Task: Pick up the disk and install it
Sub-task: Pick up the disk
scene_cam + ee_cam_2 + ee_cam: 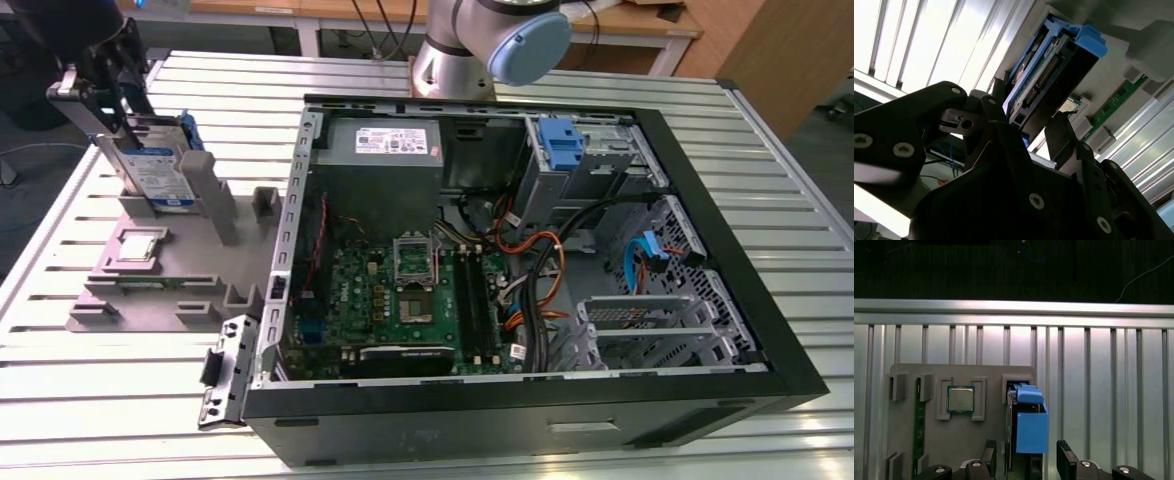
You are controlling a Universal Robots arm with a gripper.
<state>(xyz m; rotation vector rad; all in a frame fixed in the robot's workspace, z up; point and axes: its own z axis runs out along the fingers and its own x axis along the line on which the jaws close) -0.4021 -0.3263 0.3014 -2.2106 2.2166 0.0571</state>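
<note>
One disk [160, 178] stands on edge in a slot of the grey holder [200, 265], at the upper left of the exterior view, with its blue bracket showing at the top. The gripper [123, 120] hangs over it pointing down. In the first wrist view its fingers [1066, 462] are spread either side of the bracket with a gap on each side, gripping nothing. A processor chip [144, 247] lies nearby in the same holder. The arm's base [467, 45] rises behind the opened computer case [534, 300].
</note>
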